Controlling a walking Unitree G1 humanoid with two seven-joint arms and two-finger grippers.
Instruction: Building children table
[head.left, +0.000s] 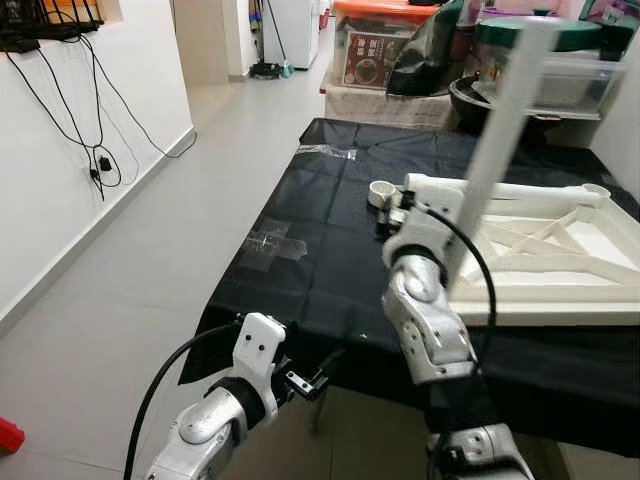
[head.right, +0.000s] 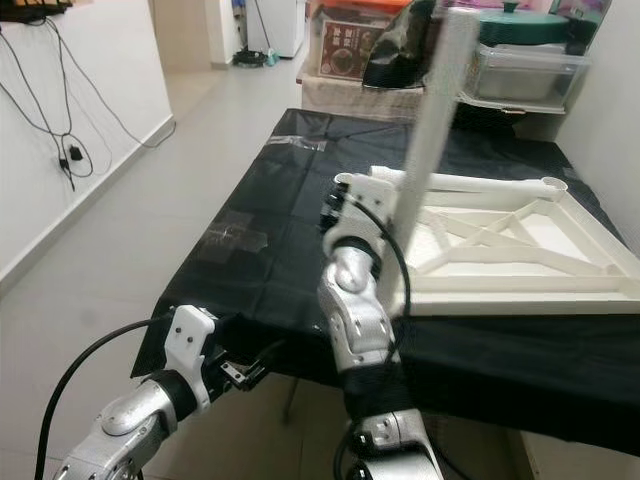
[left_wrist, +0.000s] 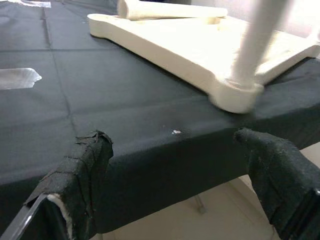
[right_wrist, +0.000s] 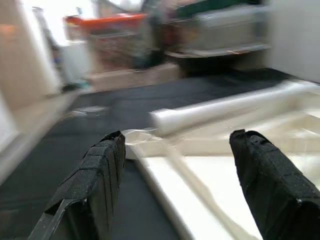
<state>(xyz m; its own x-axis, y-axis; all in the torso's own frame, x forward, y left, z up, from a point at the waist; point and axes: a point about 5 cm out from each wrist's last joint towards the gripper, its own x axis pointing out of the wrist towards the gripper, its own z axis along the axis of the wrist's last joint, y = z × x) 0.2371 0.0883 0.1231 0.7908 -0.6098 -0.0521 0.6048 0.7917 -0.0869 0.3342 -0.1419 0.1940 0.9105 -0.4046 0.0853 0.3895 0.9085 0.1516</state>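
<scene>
Right pincer (right_wrist: 175, 185) wide open over the white tabletop frame (head.left: 560, 262), holding nothing.
Seen along its own fingers (right_wrist: 92, 185), the right pincer hovers at the far-left corner of the frame, which lies upside down on the black-clothed bench (head.left: 300, 270). One white leg (head.left: 505, 130) stands upright, blurred, from the frame's near corner; another leg (left_wrist: 170, 9) lies along the frame's far edge. The left pincer (left_wrist: 170, 185) hangs low just off the bench's near edge, short of the frame, jaws spread and empty. Patches of clear tape (head.left: 268, 245) sit on the cloth left of the frame.
</scene>
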